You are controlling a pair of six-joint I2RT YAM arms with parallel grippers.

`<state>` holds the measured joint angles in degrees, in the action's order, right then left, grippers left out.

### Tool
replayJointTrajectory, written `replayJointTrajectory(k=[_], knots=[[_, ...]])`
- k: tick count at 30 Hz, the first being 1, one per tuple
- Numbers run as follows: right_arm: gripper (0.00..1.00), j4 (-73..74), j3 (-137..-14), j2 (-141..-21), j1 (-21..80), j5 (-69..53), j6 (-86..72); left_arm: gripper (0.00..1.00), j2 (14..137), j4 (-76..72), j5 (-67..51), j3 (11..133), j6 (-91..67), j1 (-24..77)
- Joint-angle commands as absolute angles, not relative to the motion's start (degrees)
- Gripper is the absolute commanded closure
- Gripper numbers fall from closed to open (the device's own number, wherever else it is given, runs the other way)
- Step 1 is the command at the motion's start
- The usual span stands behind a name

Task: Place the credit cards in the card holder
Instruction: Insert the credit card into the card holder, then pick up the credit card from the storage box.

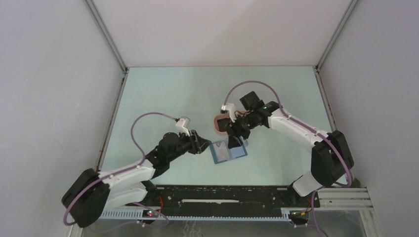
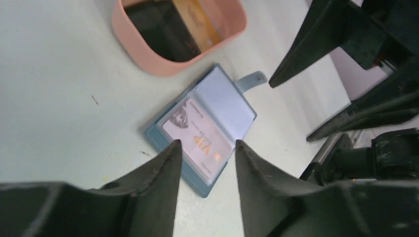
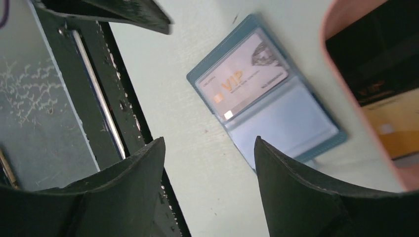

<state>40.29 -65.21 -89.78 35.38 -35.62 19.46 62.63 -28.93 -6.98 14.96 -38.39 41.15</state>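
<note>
While the card holder (image 1: 228,151) (image 2: 207,133) (image 3: 267,103) lies spread open and flat on the table (image 1: 163,98), close to the near edge and roughly midway between the left and right edges, you've got both sets of jaws apart and empty. Left jaws: parted, hovering well above the table just off the holder's edge on the left arm's (image 1: 128,173) side, nothing between them. Right jaws: parted wider, over the holder's far side next to the pink tray (image 1: 216,123) (image 2: 148,59) (image 3: 341,19), nothing held.

Holder is open with the clear sleeves facing up, so a card can slide in from above. One pale VIP card (image 2: 197,136) (image 3: 244,81) sits inside the sleeve on the left arm's side, print readable through the plastic; looks fully seated. The other sleeve looks empty, likely the next slot. Snap tab (image 2: 254,78) lies flat, out of the way.

The tray sits just beyond the holder toward the far edge, close but not touching. It holds a black card (image 2: 158,29) (image 3: 375,54) and a gold card (image 2: 195,22) (image 3: 395,128), overlapping; can't tell if more lie under them. So the task reads as partly done, with tray cards to go.

My read: the right jaws are placed to reach into the tray, the left jaws to pin the holder. Watch the holder, it's light and may skid when a card is pushed in.
</note>
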Motion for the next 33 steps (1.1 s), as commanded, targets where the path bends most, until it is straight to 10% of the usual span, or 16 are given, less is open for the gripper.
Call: replayJointTrajectory(k=[1, 13, 33], knots=[[0.25, 41.8, -68.6, -84.6, 30.0, -41.4, 23.8, 0.45, 51.7, -21.0, -0.3, 16.3, -29.7, 41.4], [0.25, 34.7, -78.1, -88.3, 20.7, -49.1, 13.9, 0.01, 41.4, -24.0, 5.6, 17.3, -22.8, 41.2], [0.33, 23.7, -82.3, -111.7, 23.7, -31.2, -10.8, 0.09, 77.2, -39.1, -6.5, 27.7, -36.6, 35.6]])
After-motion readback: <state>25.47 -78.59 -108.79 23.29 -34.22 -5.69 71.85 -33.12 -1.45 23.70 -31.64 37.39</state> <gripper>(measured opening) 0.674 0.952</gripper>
